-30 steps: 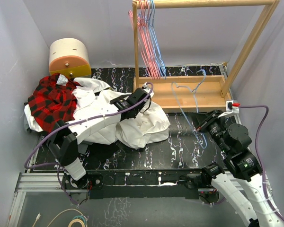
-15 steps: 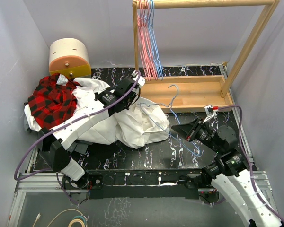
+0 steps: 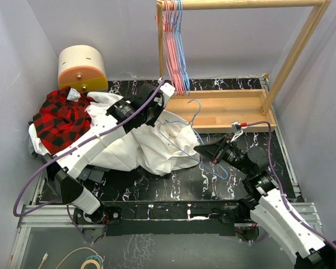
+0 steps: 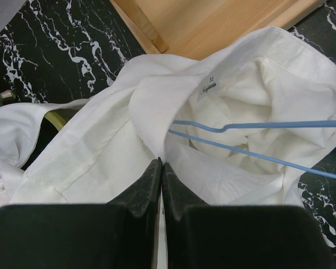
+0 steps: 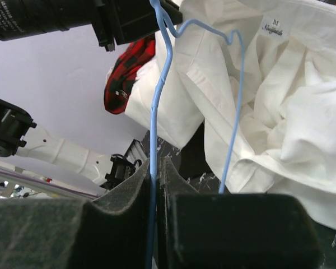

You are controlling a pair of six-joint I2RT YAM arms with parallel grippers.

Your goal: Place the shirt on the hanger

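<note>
Pinching collar fold of limp white thin-fabric shirt [image 4: 101,157], heaped centre-left on table, in fully closed left gripper [image 4: 161,168]. Clamping springy light-blue wire hanger [image 5: 154,101] tight in right gripper [image 5: 155,168], at neck opening. Soft, light: best held by collar.

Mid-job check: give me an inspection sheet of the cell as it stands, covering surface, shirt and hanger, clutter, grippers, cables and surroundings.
Surface: black marbled table, its left half largely under clothing.
Job's things: white shirt in a heap, collar opening exposed; light-blue hanger lying across that opening, not yet seated in the shoulders.
Clutter: red-and-black plaid garment at far left; cream roll behind it; wooden rack with spare hangers on its rail.
Grippers: left gripper shut on a fold of the shirt; right gripper shut on the hanger wire.
Cables: purple cables along both arms; no snag seen.
Surroundings: plain grey walls; loose pale cable and small coil on the floor at front left.
</note>
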